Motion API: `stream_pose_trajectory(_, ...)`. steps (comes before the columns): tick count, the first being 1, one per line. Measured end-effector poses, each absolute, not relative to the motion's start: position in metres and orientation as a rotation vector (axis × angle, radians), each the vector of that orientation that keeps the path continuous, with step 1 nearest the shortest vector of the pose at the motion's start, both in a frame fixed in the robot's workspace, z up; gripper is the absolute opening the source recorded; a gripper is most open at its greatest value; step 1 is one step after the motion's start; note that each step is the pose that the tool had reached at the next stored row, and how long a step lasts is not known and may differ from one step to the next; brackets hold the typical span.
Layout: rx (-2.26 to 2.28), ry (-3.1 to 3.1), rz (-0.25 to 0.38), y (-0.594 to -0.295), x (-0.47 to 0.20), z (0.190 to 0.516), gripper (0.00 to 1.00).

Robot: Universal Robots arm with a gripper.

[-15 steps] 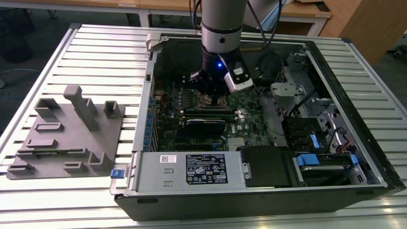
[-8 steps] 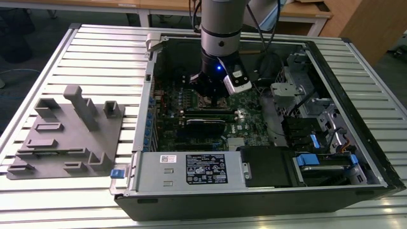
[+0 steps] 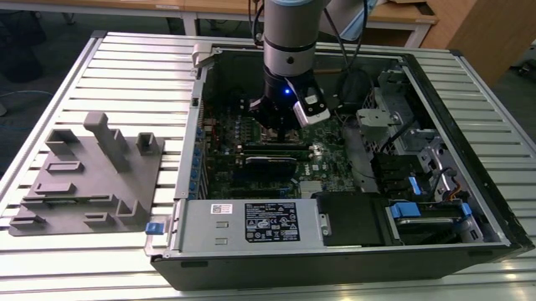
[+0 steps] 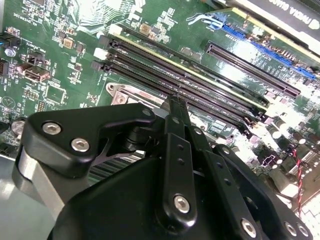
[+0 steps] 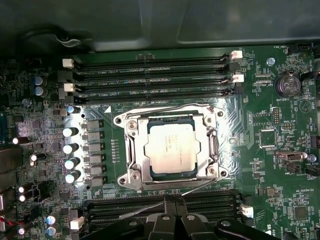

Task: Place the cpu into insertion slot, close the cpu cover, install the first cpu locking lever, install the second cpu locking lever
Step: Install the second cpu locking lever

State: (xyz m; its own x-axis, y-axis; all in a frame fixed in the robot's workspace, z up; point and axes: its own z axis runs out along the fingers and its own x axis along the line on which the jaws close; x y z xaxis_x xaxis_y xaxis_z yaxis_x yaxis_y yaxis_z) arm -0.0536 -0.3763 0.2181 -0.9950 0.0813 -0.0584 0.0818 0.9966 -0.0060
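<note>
A desk (image 3: 125,56) with a top of pale metal slats running across it carries two things. Toward the exterior view's left lies a flat grey plastic fixture tray (image 3: 88,182) with upright blocks and shallow pockets. Just beside it, toward the exterior view's right, an open black computer case (image 3: 335,263) lies on its side, its green circuit board facing up.

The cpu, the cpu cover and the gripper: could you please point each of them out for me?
cpu (image 5: 170,148), first wrist view, centre of its pale metal top.
cpu cover (image 5: 212,148), first wrist view, one side bar of the silvery frame.
gripper (image 5: 173,201), first wrist view, its black fingertips.
</note>
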Motion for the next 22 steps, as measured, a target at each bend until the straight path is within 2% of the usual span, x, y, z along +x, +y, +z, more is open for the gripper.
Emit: stream_pose_trajectory(22,0.126,3.081,-0.016,-0.3763,-0.0579,0.2149,0.11)
